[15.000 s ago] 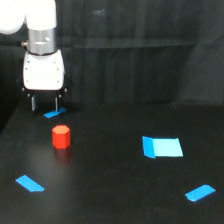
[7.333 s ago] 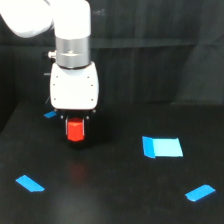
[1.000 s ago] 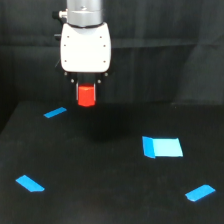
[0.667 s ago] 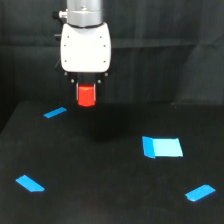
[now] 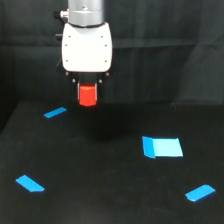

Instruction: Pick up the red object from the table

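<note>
The red object (image 5: 87, 95) is a small bright red-orange block, held between the fingers of my gripper (image 5: 87, 98) under its white body. It hangs well above the black table (image 5: 100, 190), in front of the dark curtain, at the upper left of the exterior view. The gripper is shut on the block. The fingertips show as pale strips on both sides of the block.
Several bright blue tape patches lie on the table: a thin strip (image 5: 55, 112) at the left below the gripper, a large rectangle (image 5: 162, 147) at the right, a strip (image 5: 30, 183) at the front left, a strip (image 5: 200, 192) at the front right.
Since 15 s ago the gripper came down on the block, shut on it and lifted it off the table. Over the last second nothing has visibly moved.
</note>
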Motion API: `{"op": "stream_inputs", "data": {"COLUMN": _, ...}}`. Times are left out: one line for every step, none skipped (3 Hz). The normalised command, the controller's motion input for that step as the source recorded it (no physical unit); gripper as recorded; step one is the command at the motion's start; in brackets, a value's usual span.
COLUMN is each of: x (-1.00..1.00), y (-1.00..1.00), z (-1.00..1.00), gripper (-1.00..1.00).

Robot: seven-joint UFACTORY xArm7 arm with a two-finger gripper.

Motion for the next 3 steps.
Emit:
{"op": "stream_inputs", "data": {"x": -0.04, "y": 0.06, "z": 0.01, "gripper": -0.99}}
{"op": "stream_inputs", "data": {"x": 0.0, "y": 0.0, "z": 0.05, "gripper": -1.0}}
{"op": "stream_inputs", "data": {"x": 0.05, "y": 0.0, "z": -0.05, "gripper": -0.96}}
